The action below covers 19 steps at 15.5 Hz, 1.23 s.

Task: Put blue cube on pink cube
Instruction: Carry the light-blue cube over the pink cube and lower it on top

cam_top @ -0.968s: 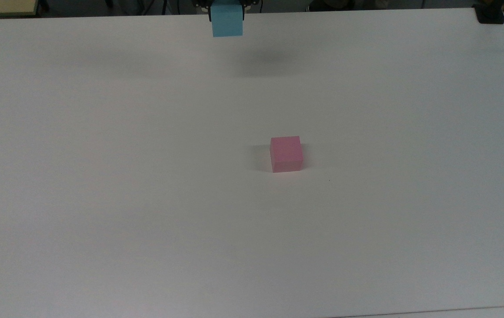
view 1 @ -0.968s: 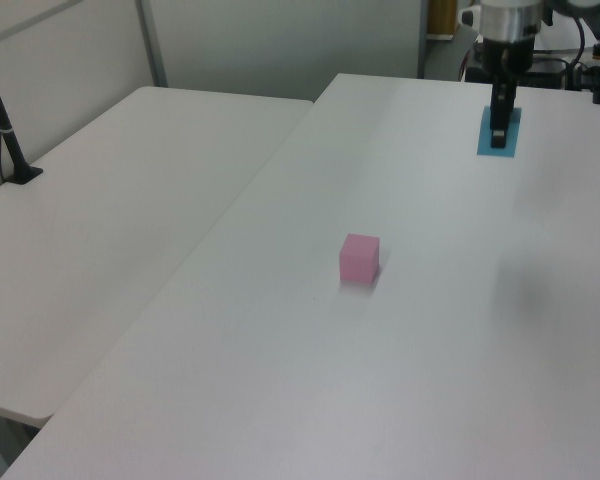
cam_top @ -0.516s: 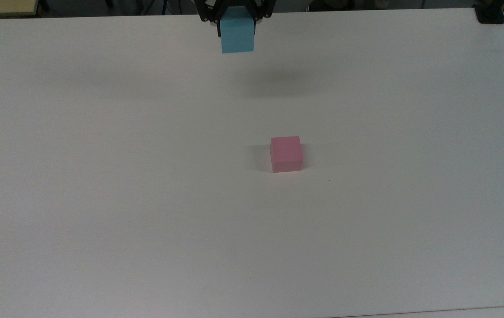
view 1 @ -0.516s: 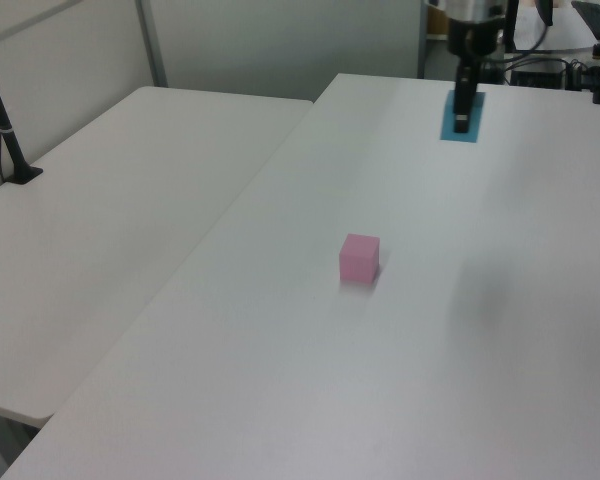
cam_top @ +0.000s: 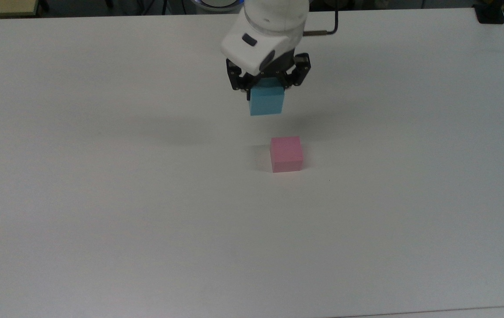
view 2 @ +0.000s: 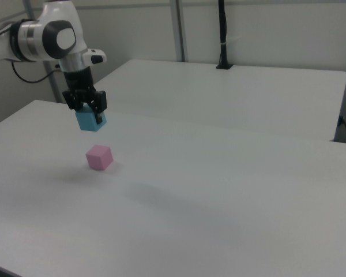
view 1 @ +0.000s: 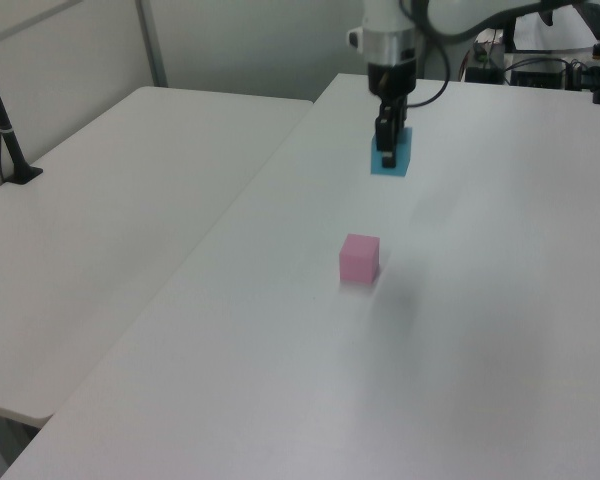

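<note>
Since the earlier frame, the gripper [cam_top: 266,90], pinching the blue cube [cam_top: 265,101], has travelled close to the pink cube [cam_top: 285,153], now airborne beside it. Centre directly above, square faces, lower gently before releasing.

Near the top of the frame, right of centre, the gripper [view 1: 388,155] hangs from the white arm [view 1: 388,35], clamped on the blue cube [view 1: 394,152] in the air. Lower, near the middle, the pink cube [view 1: 359,257] sits alone on the white table [view 1: 280,380], apart from the blue one.
</note>
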{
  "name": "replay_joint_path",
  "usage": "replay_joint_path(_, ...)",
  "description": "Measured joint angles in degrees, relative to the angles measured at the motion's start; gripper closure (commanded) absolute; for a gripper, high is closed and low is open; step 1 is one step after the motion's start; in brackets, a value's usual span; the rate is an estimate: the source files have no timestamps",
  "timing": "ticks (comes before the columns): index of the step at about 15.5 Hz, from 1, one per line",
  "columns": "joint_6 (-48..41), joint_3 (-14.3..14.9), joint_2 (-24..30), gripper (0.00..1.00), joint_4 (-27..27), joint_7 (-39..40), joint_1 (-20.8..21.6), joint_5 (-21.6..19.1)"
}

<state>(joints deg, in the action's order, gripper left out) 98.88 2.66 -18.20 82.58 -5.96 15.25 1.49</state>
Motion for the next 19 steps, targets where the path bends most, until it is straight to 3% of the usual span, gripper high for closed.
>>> replay_joint_path(7, 3.26, -0.03, -9.94, 0.82, -4.98, -5.44, 3.97, 0.0)
replay_joint_path(19, 9.13, -0.03, -13.42, 0.79, -5.14, -6.96, 3.87, -0.01)
